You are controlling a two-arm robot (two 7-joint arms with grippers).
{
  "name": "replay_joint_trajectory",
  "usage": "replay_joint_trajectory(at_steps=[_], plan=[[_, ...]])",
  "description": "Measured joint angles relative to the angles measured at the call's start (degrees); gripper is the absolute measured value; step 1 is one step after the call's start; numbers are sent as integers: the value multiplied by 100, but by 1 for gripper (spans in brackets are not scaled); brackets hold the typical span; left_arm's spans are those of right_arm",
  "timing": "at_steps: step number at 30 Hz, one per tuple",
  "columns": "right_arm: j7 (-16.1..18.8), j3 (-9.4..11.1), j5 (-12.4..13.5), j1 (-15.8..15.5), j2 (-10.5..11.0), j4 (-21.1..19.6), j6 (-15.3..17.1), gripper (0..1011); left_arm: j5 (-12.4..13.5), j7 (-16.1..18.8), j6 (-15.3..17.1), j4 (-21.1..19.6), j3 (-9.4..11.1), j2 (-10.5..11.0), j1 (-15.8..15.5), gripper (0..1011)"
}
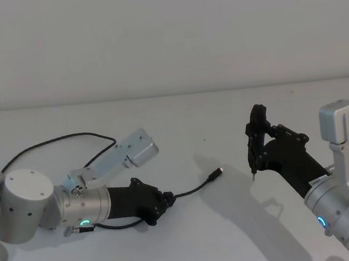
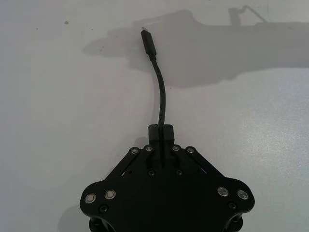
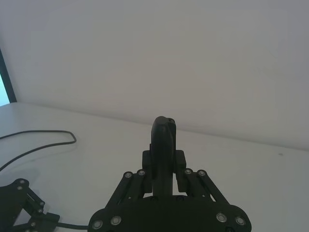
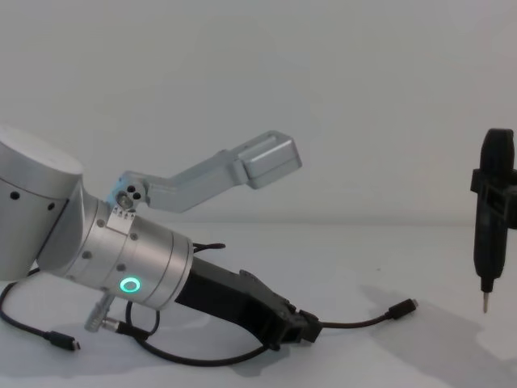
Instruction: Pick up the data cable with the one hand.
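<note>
The data cable (image 1: 197, 187) is a thin black cord lying on the white table. My left gripper (image 1: 168, 198), the one hand on the silver arm with the green ring, is shut on it a short way behind the plug. In the left wrist view the cord (image 2: 161, 92) rises out of the closed fingers (image 2: 166, 133) to the plug (image 2: 147, 41). From the chest, the plug (image 4: 402, 308) sticks out to the right of the gripper (image 4: 311, 329), close to the table. My right gripper (image 1: 262, 152) hovers at the right, shut on a slim black pen-like tool (image 4: 491, 242), tip down.
The rest of the cord loops back behind the left arm (image 1: 68, 137), and its other plug (image 4: 65, 342) lies by the arm's base. A silver camera bracket (image 1: 133, 151) juts from the left wrist. The white table (image 1: 194, 248) has room between the arms.
</note>
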Motion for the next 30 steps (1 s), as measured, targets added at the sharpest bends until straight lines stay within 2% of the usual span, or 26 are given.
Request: replay_joint_trajectory(at_steps=[9,20,30], plan=[[57,53,69,-4,-14,-98,0,275,117,11,-230,-46,50,23,0,41],[229,208,331,26,-62,-461,54,274,450,149,-812,-217,109,73,0,41],[311,287,476,126,-145,-563,143,275,709,243,-1248,-387,122,115,-40,40]])
